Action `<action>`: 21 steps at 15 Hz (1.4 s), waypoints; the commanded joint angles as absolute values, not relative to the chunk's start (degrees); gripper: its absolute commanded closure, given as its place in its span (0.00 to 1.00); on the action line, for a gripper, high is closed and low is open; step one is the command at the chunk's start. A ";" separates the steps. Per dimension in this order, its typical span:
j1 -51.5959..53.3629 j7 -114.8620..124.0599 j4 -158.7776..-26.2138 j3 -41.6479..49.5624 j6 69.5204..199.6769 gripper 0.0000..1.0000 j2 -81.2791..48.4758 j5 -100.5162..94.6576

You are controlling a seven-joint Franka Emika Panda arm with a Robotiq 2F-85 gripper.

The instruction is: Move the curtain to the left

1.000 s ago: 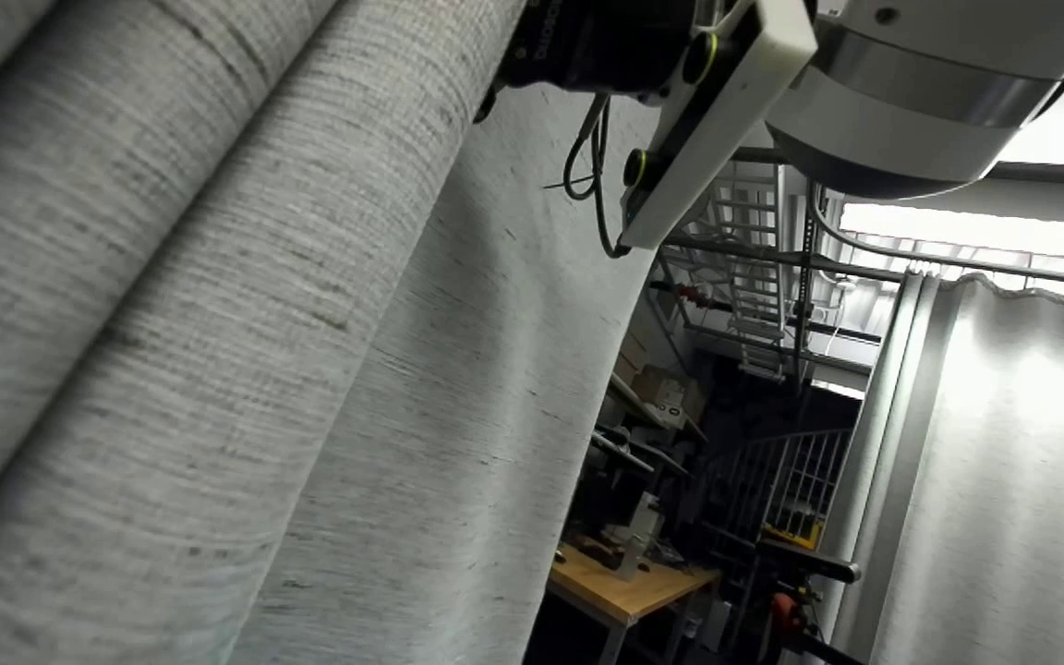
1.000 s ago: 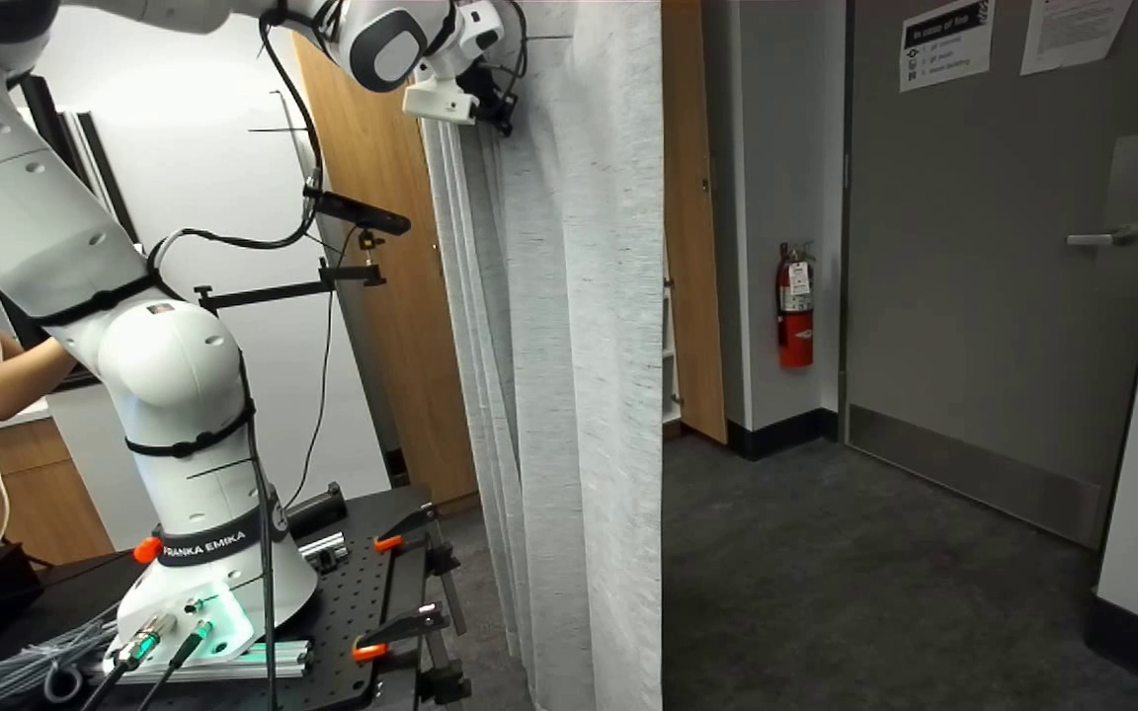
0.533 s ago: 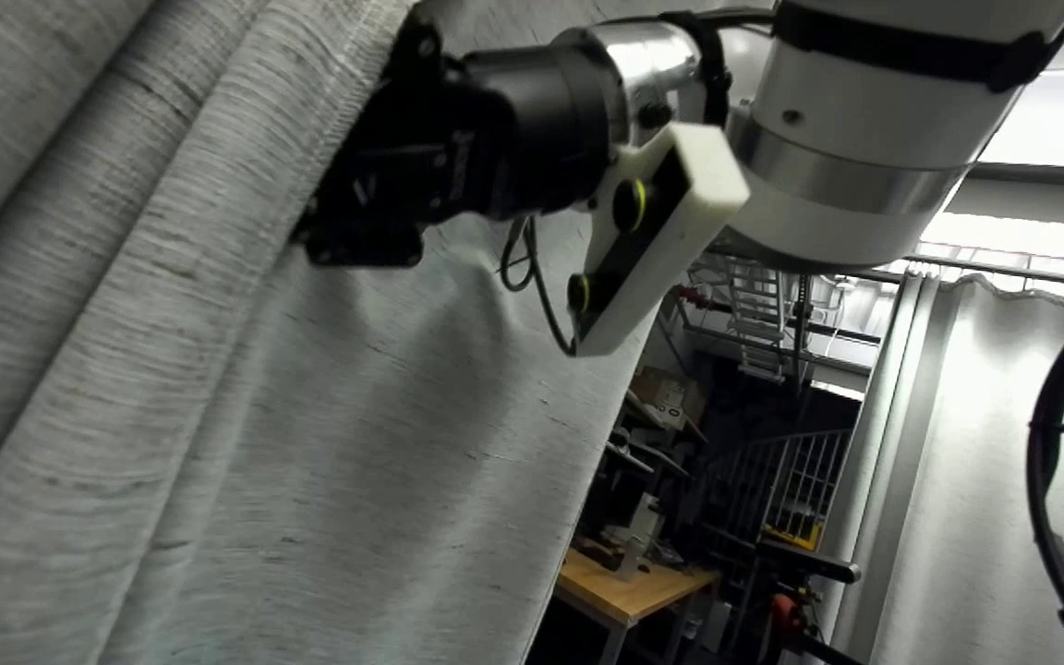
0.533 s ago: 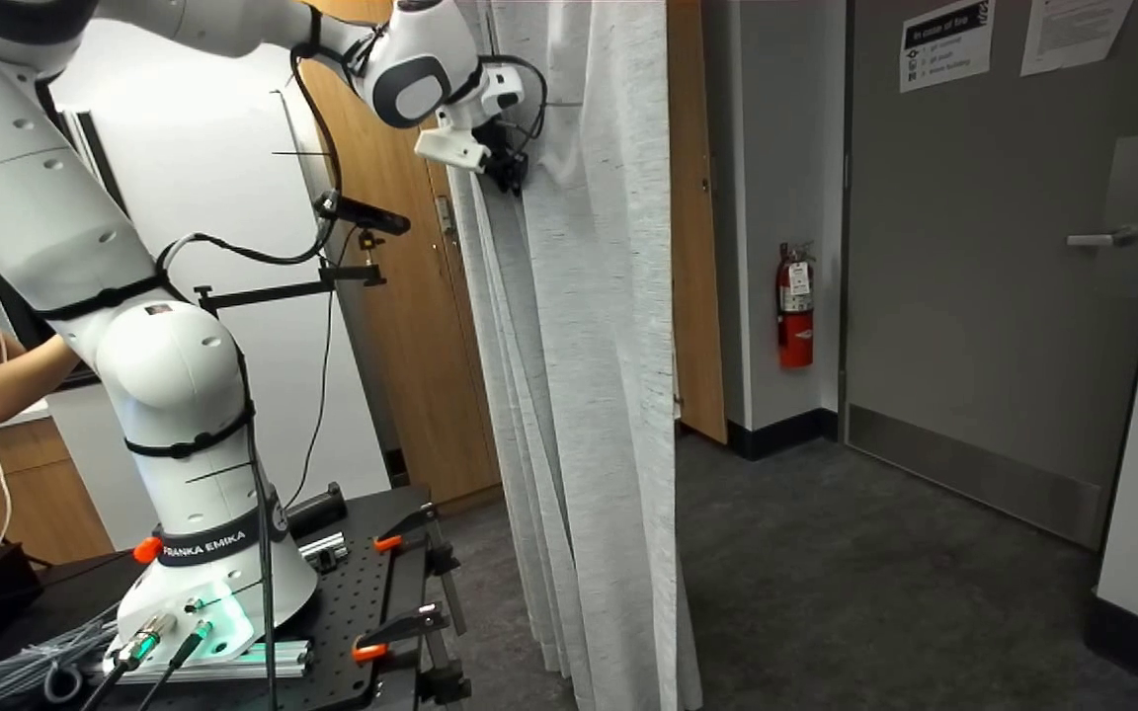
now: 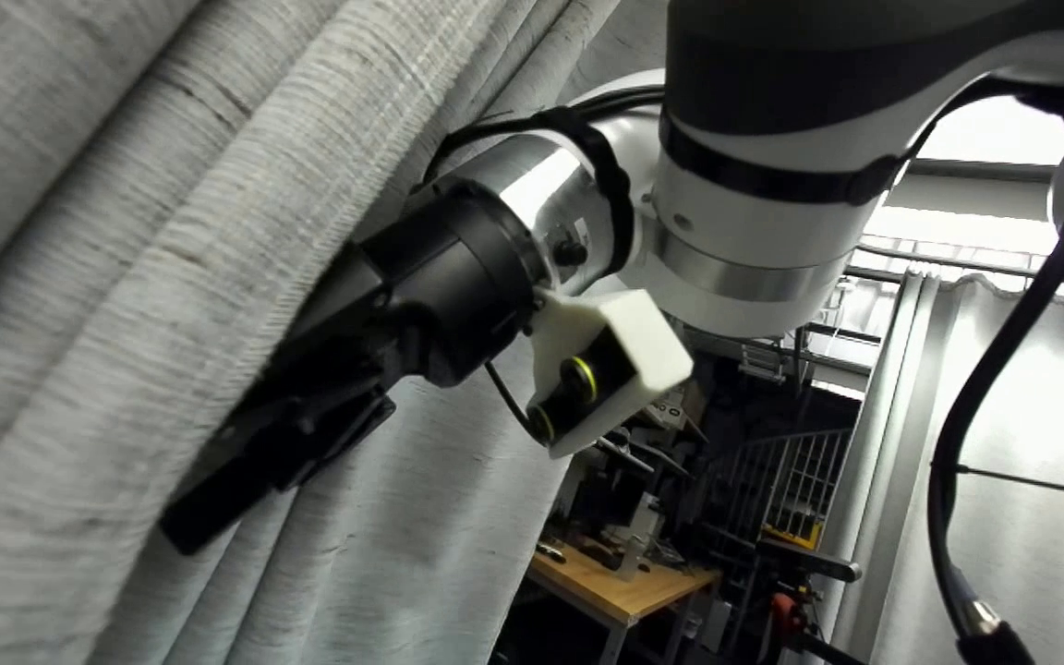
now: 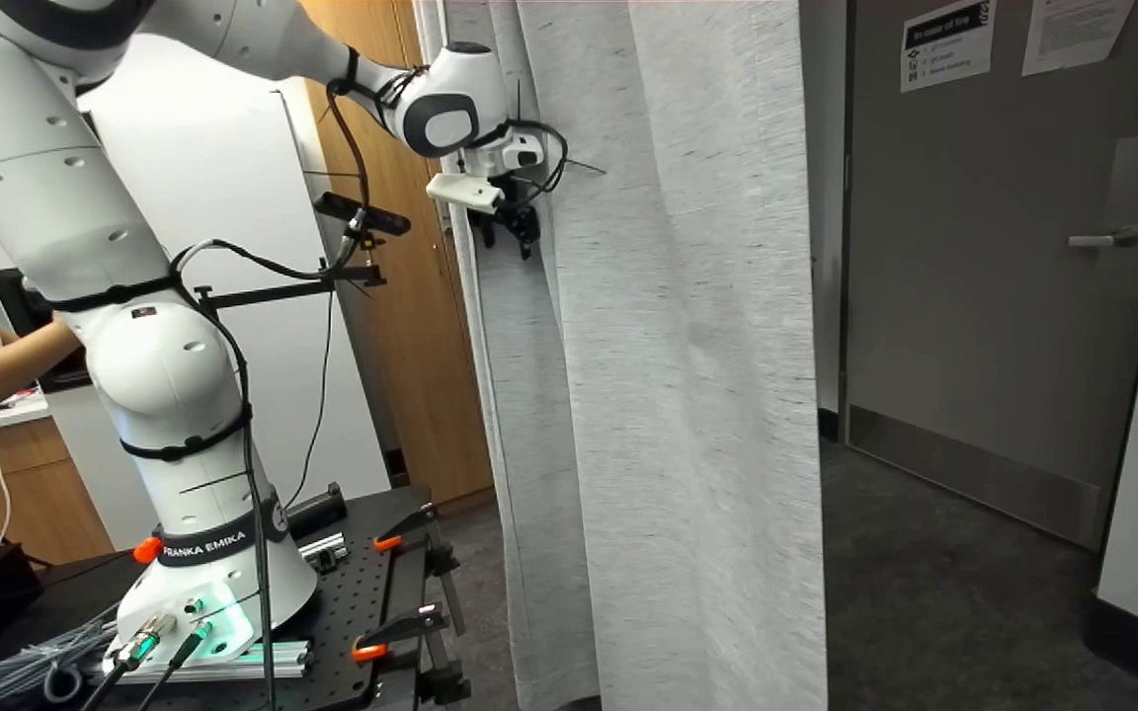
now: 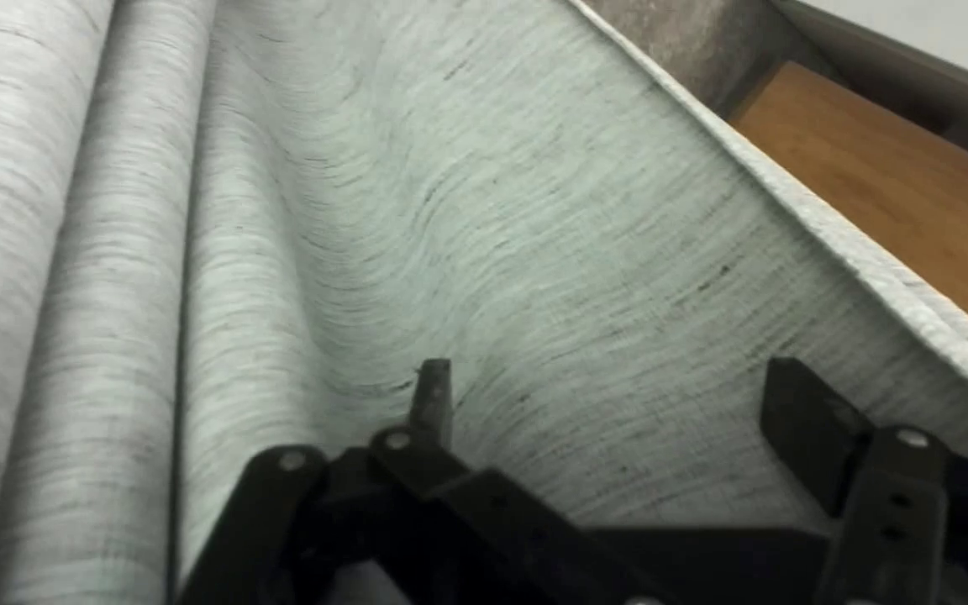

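Gripper (image 7: 610,370) dropped, jaws apart, nothing clamped; curtain (image 6: 688,346) swung out toward door (image 6: 984,326), so leftward move probably wasn't done

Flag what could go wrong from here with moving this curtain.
The gripper stands open, with no fold visibly pinched, so it might slip along the curtain without shifting it. The wrist's cable loop shows against the curtain in an exterior view and could snag there.

Nearer curtain (image 5: 181,277), top out of frame
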State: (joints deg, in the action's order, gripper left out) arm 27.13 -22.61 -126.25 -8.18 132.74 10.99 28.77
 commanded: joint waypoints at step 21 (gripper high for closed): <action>0.83 -5.86 -127.61 -1.32 126.27 0.00 23.53 -5.84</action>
